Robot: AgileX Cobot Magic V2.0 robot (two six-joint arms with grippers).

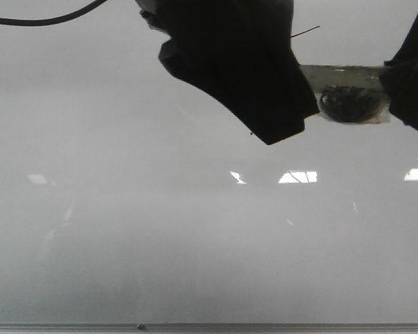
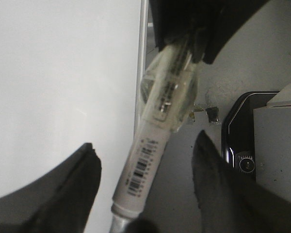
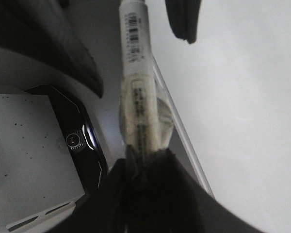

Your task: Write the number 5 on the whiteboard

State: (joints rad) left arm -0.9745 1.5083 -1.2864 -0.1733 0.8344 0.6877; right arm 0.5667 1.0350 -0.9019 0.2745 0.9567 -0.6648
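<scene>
The whiteboard is glossy pale grey and fills the front view; a dark pen stroke shows on it, running behind the gripper. A white marker with a barcode label and a clear tape wrap hangs level between the two grippers at the top right. My right gripper is shut on the marker's taped end, as the right wrist view shows. My left gripper is open in the left wrist view, its fingers standing on either side of the marker's barrel without touching it.
The board's thin metal edge strip runs along the near side and under the marker. Beyond that edge stand a black device with a lens and a grey speckled box. A black cable crosses the top left.
</scene>
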